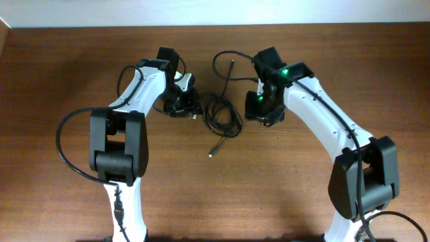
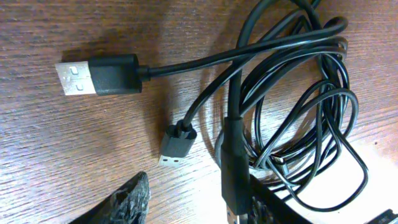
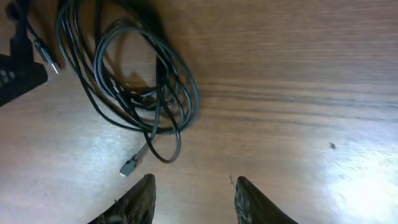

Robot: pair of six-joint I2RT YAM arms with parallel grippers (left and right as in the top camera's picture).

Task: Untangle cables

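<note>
Seen from overhead, both hands' fingertips are hidden under the wrists. The cables [image 1: 222,114] lie on the table [image 1: 60,67] between the arms, thin black cords in a tangled coil with a USB-A plug [image 2: 93,76] sticking out. One cord runs off the frame's lower edge between the left hand's [image 2: 199,196] parted fingers, so its contact with them is unclear. The right hand [image 3: 193,186] is spread and empty.

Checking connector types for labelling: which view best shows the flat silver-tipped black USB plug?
Left wrist: the flat silver-tipped black USB plug lies close and sharp, unobstructed. Overhead is too distant to pick it out; right wrist doesn't show it recognisably.
</note>
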